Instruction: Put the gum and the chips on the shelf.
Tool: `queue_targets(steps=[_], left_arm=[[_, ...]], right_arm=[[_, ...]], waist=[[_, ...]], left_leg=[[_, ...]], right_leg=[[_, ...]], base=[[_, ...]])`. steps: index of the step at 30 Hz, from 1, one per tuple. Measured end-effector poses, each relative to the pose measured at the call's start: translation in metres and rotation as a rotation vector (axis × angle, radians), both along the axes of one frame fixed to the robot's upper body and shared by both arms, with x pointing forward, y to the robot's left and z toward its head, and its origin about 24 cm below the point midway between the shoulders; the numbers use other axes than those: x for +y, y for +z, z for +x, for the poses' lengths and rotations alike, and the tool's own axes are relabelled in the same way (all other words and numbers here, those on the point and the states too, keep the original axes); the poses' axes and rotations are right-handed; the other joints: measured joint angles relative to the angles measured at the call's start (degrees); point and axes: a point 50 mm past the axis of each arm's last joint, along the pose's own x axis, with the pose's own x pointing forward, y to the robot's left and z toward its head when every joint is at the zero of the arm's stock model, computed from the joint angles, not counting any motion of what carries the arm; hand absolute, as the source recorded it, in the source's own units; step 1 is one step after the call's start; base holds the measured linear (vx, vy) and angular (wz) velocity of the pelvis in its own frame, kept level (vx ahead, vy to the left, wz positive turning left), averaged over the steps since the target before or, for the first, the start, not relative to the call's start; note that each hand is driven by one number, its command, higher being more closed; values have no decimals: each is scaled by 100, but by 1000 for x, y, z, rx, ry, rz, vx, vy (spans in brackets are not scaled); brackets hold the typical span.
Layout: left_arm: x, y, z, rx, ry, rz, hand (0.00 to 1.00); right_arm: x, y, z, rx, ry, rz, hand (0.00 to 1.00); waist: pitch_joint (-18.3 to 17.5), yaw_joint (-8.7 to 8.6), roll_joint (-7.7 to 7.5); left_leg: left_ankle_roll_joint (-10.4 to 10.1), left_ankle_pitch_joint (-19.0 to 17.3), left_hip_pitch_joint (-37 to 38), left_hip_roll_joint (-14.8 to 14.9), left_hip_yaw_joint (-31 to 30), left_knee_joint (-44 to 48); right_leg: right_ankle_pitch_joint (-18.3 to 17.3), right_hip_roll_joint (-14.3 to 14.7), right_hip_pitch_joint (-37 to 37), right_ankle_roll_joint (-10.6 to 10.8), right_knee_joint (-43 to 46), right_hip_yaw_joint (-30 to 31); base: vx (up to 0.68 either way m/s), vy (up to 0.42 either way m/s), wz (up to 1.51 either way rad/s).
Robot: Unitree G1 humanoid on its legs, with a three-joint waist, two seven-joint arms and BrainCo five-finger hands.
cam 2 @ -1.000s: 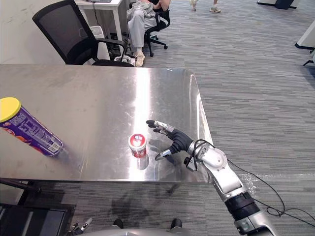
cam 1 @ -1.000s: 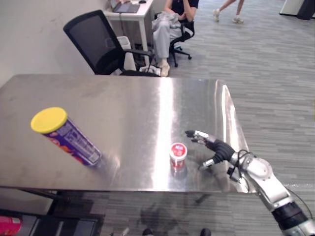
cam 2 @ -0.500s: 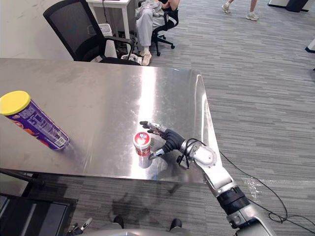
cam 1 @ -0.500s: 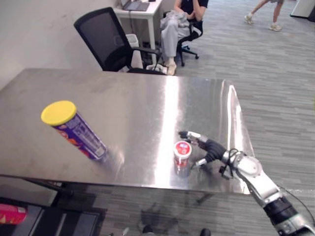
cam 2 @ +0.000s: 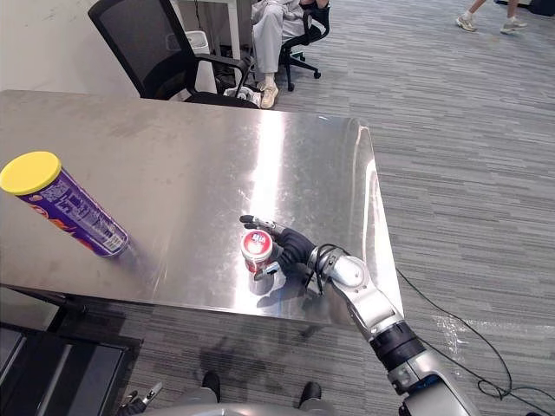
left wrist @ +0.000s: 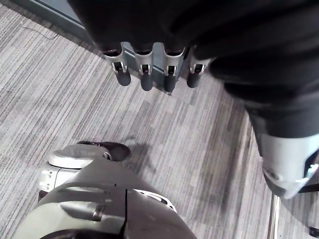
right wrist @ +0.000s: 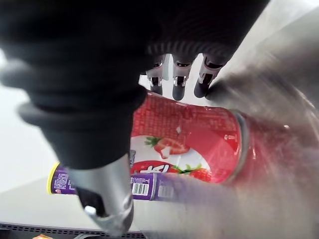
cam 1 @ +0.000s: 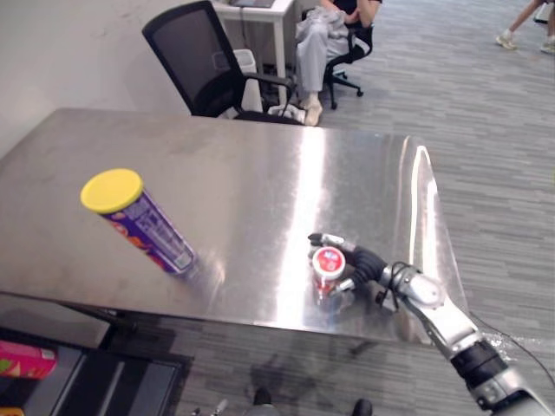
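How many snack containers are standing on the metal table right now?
2. The yellow-lidded chips can stands on the table's left side; the red gum tub stands near the front edge, between the right hand's fingers and thumb. Nothing seems hidden.

1 steel table (cam 1: 260, 173) bears 2 containers — 1 purple chips can (cam 1: 143, 224) and 1 red gum tub (cam 1: 328, 264).
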Motion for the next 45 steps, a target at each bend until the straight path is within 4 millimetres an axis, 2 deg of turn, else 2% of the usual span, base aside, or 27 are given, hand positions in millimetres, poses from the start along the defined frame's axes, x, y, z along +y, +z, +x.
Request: queue_targets(steps=[12, 22, 26, 28, 33, 36, 43, 45], left_arm=[[0, 0, 1, -2, -1, 0, 0], [0, 0, 1, 0, 3, 7, 0], [1, 1, 2, -12, 10, 9, 0], [0, 2, 5, -30, 34, 9, 0], [-3, 2, 5, -35, 48, 0, 0], [-4, 1, 5, -37, 53, -2, 0], [-3, 2, 4, -37, 61, 4, 0], [-1, 2, 4, -43, 78, 11, 0]], right_arm=[[25, -5, -5, 25, 74, 18, 100], [22, -1, -3, 4, 22, 36, 100], [10, 29, 0, -109, -55, 114, 100], [-6, 53, 2, -201, -132, 174, 100], [-36, 81, -2, -315, -236, 221, 100], [-48, 86, -6, -340, -283, 233, 100], [-69, 99, -14, -403, -369, 263, 100], [-72, 99, -15, -400, -374, 271, 100]], waist=[[25, 40, -2], [25, 32, -2], [23, 27, -5], [22, 17, -7], [10, -11, -26], [-9, -120, -56], [-145, -164, -129], [-240, -239, -183]], left_leg=[[1, 0, -1, -3, -2, 1], [0, 0, 2, 26, 2, 15], [-2, -3, 13, 51, 26, 19], [-3, -4, 39, 56, 48, 19], [-17, -18, 115, 65, 184, 15], [-17, -18, 123, 81, 196, 15], [-17, -15, 200, 83, 348, -62], [-17, -15, 205, 77, 355, -76]], right_leg=[[0, -4, 3, 0, -1, -5], [0, -4, 11, 0, 0, 0], [2, 8, 9, -2, -1, 27], [3, 15, 16, -4, -2, 48], [45, 41, 18, -29, -40, 190], [46, 77, 11, -30, -41, 205], [134, 103, 11, -54, -156, 337], [134, 103, 12, -53, -165, 340]], base=[[0, 0, 0], [0, 0, 0], [0, 0, 0], [0, 0, -5], [-3, 7, -14], [-5, -2, -3], [-6, 2, -11], [0, 0, 0]])
